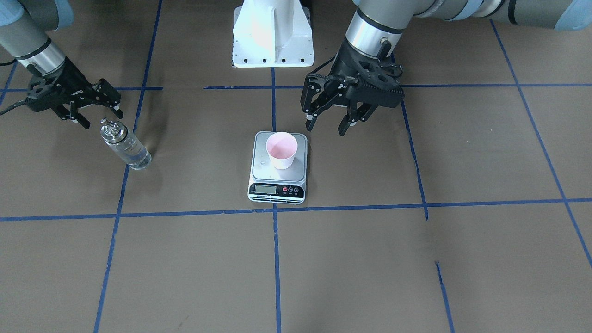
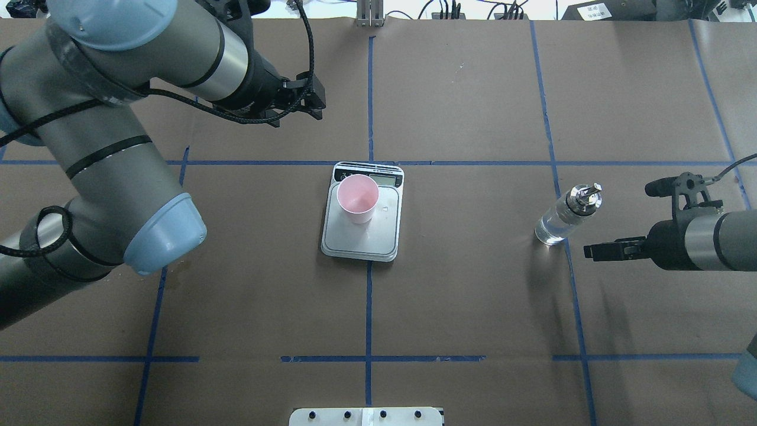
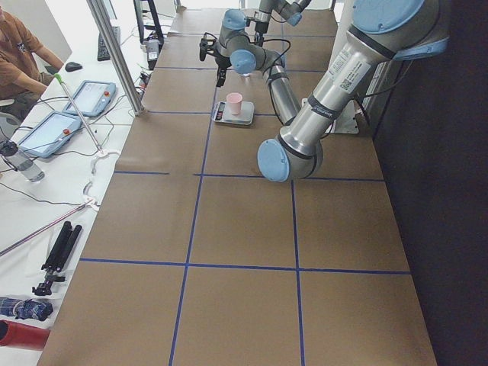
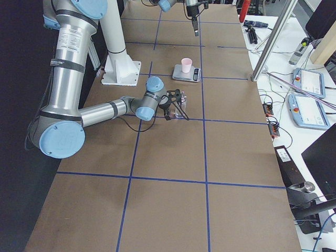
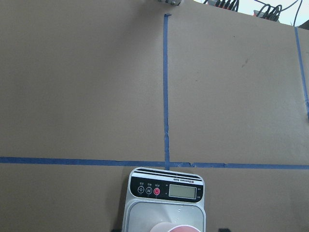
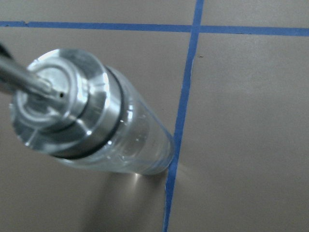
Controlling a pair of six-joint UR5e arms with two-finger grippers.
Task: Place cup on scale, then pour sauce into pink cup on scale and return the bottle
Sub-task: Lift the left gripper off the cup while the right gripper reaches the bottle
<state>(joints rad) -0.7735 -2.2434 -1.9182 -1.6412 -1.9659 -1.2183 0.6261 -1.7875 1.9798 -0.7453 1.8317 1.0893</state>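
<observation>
Standing upright on the table, the bottle sits just ahead of the right gripper, fingers spread, the nearer arm by far. The left gripper, also spread, hovers high and to one side of the scale carrying the cup.

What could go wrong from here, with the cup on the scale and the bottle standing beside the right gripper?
1. The bottle is tall, narrow and stands free. The open right gripper sits close beside it, so a misaligned move could tip it over.
2. The light cup rests unheld on the scale, and the open left gripper hangs nearby. A low pass might knock the cup off.
</observation>
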